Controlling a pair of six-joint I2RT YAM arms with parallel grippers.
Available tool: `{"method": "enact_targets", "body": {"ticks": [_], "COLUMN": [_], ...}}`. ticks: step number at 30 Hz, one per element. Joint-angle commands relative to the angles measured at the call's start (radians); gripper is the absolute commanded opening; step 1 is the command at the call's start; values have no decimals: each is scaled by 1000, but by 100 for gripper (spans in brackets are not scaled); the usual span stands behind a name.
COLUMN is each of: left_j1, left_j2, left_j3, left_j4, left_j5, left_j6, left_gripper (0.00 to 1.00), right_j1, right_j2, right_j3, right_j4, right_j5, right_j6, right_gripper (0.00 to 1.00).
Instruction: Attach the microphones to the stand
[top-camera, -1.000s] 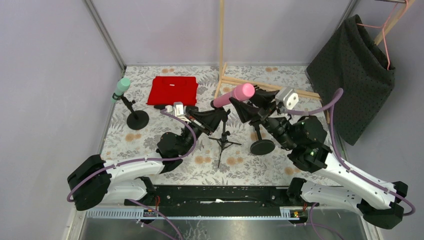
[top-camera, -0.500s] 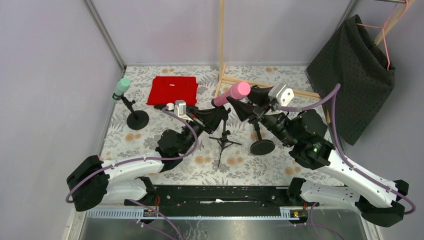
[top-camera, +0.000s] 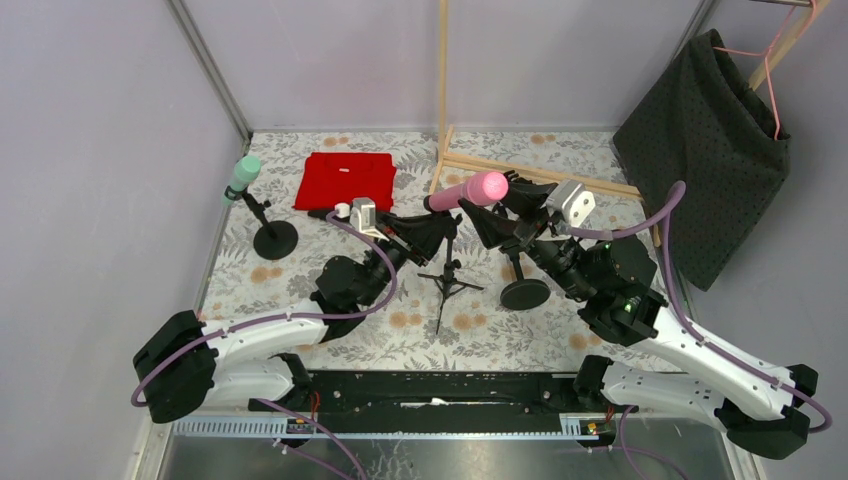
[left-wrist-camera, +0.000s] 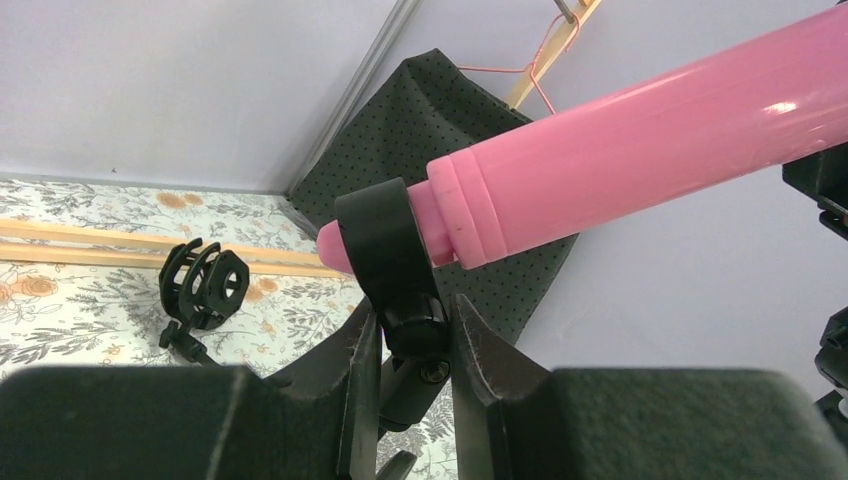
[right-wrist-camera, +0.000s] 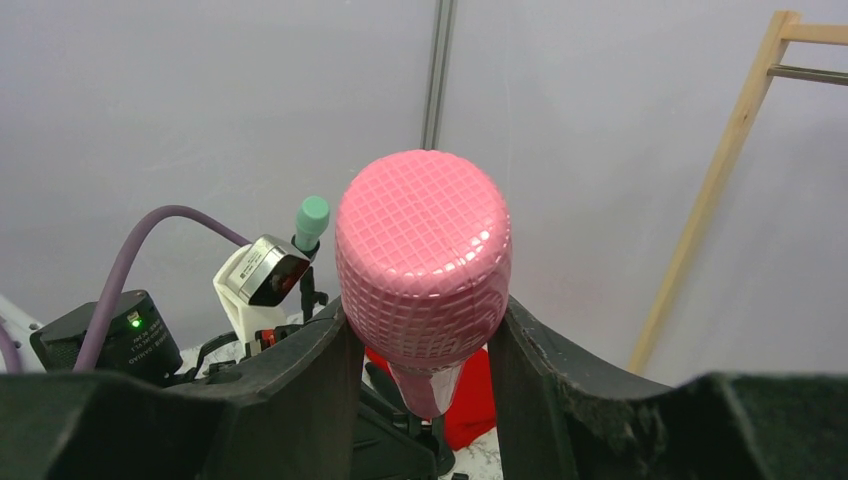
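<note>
- Bright, even, diffuse light throughout; only faint soft shadows lie on the floral-patterned tabletop (top-camera: 470, 335).
- Small white glare spots sit on the glossy pink plastic microphone (left-wrist-camera: 640, 135).
- In the wrist views the nearby black gripper fingers (left-wrist-camera: 495, 365) are blurred, the black plastic stand clip (left-wrist-camera: 385, 250) sharp.
- The overhead view is crisp across the frame.

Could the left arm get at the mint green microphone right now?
Probably not yet: the left gripper is shut on the clip holding the pink microphone. The path to the mint green microphone looks free otherwise.
</note>
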Motion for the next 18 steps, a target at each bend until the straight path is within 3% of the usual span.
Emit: {"method": "enact_targets", "body": {"ticks": [1, 6, 18], "left_j1": [-10, -11, -12], "left_j2": [5, 1, 0], "left_j3": [54, 53, 57], "left_j4": [-36, -33, -19], "left_j5": [112, 122, 137], "left_j6": [87, 94, 97], "left_gripper": [0, 0, 0], "right_j1": [1, 1, 1], "right_j2": [64, 81, 68], "right_j3": [-17, -3, -139], "right_j4": [-202, -249, -170], "right_j5": [-40, -36, -31], "right_j6": [9, -5, 46], "right_gripper": [0, 0, 0]}}
